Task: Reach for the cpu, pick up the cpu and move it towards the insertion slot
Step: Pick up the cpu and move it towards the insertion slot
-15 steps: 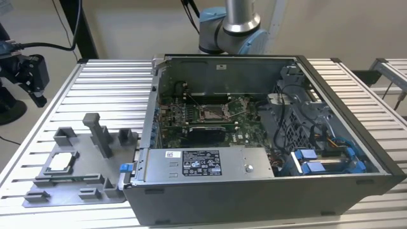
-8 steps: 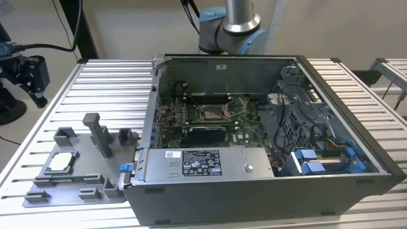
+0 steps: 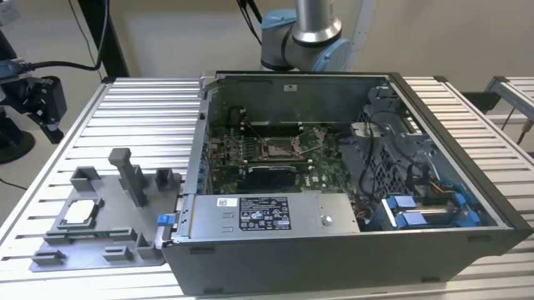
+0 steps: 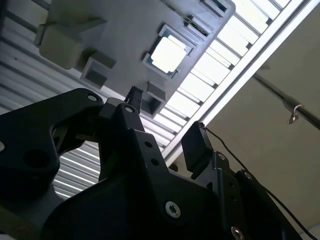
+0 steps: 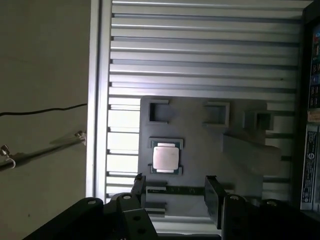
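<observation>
One cpu (image 5: 165, 157) is in play. It lies flat, pale top up, in a shallow recess of the grey fixture tray (image 5: 200, 145), outside the computer case (image 3: 334, 250) and just beside the case wall on the exterior view's left. The single gripper (image 5: 175, 194) hangs above that tray, clear of the case's open interior. Its two black fingers (image 5: 212, 192) stand spread with nothing between them, touching neither chip nor tray. The relation that matters shows in the first wrist view: the cpu sits beyond the fingertips, not yet between them, and a little off the midline toward the finger farther from the case. The chip is close to square, so it has no real long axis. Its edges run parallel to the tray's edges, and the line from fingertip to fingertip runs parallel to one pair of them, so the jaws look lined up on two opposite edges. One insertion slot (image 3: 284, 147), a metal-framed socket on the green board, lies inside the case near the middle, well apart from the chip. By count there are one arm (image 3: 304, 28), one gripper, two fingers, one cpu, one slot, one tray and one case, all on one slatted metal table (image 3: 134, 112). I judge the reach under way and the pick not begun.
</observation>
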Controlling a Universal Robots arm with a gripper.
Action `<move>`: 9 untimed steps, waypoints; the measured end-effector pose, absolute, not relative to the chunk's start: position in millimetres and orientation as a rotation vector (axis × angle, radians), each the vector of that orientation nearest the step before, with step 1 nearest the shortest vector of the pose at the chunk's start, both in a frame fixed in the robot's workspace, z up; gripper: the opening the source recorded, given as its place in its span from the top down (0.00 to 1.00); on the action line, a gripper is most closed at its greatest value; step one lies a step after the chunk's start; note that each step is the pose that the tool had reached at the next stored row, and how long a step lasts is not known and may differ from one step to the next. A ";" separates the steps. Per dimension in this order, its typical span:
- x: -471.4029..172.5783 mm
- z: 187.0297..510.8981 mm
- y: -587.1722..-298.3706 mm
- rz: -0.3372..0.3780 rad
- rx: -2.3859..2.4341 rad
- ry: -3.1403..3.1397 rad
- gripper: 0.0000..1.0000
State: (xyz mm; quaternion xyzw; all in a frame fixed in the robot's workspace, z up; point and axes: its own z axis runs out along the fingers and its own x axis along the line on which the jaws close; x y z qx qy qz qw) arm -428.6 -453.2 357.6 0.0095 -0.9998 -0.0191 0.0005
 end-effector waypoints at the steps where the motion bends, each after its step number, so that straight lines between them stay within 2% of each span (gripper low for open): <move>1: -428.6 357.1 -453.2 -0.060 0.030 -3.140 0.00; 9: -428.6 353.8 -453.2 -0.060 0.030 -3.140 0.00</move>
